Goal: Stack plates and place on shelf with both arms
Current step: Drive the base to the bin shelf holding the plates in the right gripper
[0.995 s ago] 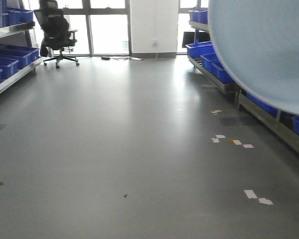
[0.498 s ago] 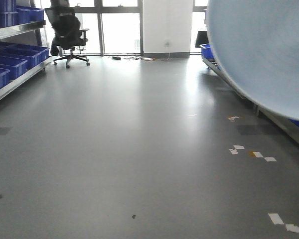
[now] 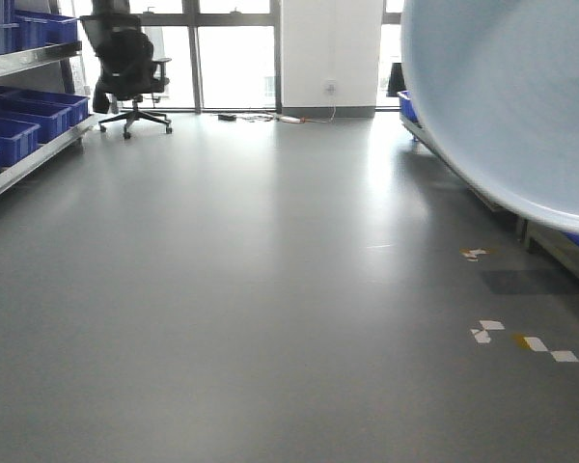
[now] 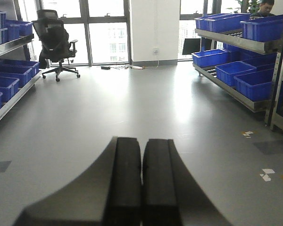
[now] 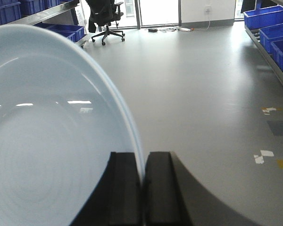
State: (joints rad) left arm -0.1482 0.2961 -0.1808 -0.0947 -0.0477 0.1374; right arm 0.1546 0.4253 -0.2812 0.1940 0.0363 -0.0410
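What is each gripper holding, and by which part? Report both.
The right gripper holds a pale blue plate, pinched at its rim between the jaws. The left gripper holds nothing; its jaws are shut together.

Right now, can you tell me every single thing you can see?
plate: one showing, pale bluish-white, held up by its rim
floor: one, grey, shiny
windows: several, bright, far wall
shelf racks: steel, along the left and right sides
crates: many, blue, on the shelf racks
office chair: one, black, near the windows
tape bits: several, white and yellow, on the floor at right
person: one, only the head shows, behind the right rack
left pincer: one, black, shut, holding nothing
right pincer: one, black, shut on the plate's rim
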